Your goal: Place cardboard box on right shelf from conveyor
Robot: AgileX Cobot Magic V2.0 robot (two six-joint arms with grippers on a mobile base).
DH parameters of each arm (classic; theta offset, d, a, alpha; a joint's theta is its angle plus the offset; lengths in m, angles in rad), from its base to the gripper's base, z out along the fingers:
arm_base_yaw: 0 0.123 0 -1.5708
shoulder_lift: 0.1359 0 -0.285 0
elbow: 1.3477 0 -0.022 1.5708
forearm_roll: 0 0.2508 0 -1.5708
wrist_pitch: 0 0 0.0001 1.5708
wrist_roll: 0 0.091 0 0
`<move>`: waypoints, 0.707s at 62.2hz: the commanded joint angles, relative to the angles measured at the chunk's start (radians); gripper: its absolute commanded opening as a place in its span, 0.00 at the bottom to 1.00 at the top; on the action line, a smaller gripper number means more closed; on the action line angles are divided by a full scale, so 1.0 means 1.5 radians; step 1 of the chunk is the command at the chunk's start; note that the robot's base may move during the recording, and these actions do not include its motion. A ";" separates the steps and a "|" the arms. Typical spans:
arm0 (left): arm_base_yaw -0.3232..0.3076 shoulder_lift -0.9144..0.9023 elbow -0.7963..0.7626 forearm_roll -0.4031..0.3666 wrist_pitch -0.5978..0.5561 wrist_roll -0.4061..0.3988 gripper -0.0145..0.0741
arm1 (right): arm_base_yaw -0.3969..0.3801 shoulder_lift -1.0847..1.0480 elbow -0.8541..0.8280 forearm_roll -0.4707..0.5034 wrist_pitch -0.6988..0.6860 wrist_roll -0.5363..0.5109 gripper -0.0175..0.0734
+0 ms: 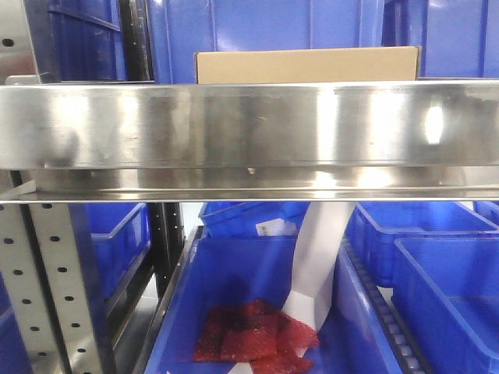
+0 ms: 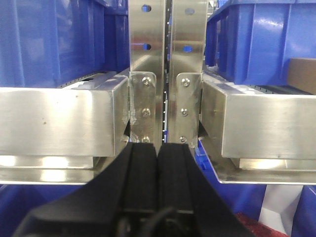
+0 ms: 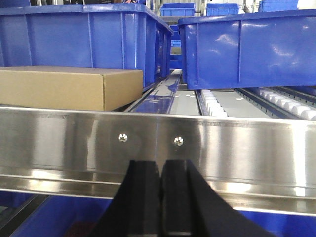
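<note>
The plain tan cardboard box (image 1: 306,65) lies flat on the right shelf (image 1: 249,128), just behind its shiny steel front rail. The right wrist view shows the cardboard box (image 3: 69,88) at the left, in front of a blue bin. The left wrist view catches only a brown sliver of the cardboard box (image 2: 302,75) at its right edge. My left gripper (image 2: 160,144) is shut and empty, close to the paired steel uprights. My right gripper (image 3: 162,162) is shut and empty, in front of the right shelf rail (image 3: 158,145), below and right of the box. The conveyor is out of view.
Blue plastic bins (image 3: 247,49) stand on the shelf behind and beside the box. Lower blue bins (image 1: 437,288) sit below; one (image 1: 234,296) holds red mesh bags (image 1: 253,331) and a white object (image 1: 320,261). White rollers (image 3: 212,102) line the shelf lanes. Perforated uprights (image 1: 54,280) stand at left.
</note>
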 commanded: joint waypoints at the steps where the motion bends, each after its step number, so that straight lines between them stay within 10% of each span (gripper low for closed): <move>1: -0.001 -0.004 0.004 -0.005 -0.058 0.000 0.03 | -0.005 -0.012 -0.010 0.003 -0.064 -0.007 0.25; 44: -0.001 -0.004 0.004 -0.005 -0.058 0.000 0.03 | -0.005 -0.012 -0.010 0.003 -0.065 -0.007 0.25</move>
